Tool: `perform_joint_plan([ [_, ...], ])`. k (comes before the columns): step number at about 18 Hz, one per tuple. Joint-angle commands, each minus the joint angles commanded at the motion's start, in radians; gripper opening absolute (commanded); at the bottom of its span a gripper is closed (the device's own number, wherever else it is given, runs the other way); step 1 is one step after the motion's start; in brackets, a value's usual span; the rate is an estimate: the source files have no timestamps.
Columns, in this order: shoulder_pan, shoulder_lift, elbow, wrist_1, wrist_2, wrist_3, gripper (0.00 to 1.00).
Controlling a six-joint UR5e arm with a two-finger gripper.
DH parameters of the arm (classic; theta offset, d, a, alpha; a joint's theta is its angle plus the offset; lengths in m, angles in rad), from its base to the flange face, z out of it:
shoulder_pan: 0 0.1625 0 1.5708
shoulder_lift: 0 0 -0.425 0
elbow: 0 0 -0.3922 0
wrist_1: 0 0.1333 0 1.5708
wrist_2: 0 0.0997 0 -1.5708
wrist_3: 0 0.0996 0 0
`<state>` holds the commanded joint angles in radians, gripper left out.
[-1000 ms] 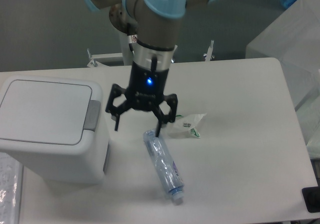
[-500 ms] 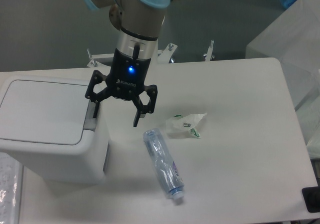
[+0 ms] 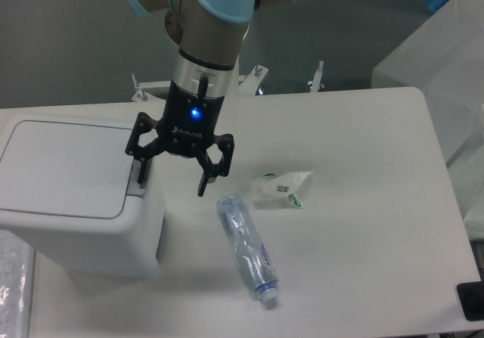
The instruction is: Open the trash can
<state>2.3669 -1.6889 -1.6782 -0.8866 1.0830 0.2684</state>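
The trash can is a large white boxy bin at the left of the table, with its flat lid down. A grey push-button tab sits on its right rim. My gripper hangs open just right of the bin. One finger is over the grey tab; I cannot tell if it touches. The other finger is above the bare table.
A crushed clear plastic bottle lies on the table right of the bin. A crumpled clear wrapper lies beyond it. A translucent box stands at the back right. A black object sits at the front right edge.
My gripper has moved left from above the bottle to the bin's right rim, still open. One finger now sits over the grey tab. The lid has not moved.
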Motion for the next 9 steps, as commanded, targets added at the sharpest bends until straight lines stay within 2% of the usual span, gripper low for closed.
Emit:
perform_joint_plan([
  [9,0.002,0.002,0.018,0.0,-0.008,-0.002,1.0],
])
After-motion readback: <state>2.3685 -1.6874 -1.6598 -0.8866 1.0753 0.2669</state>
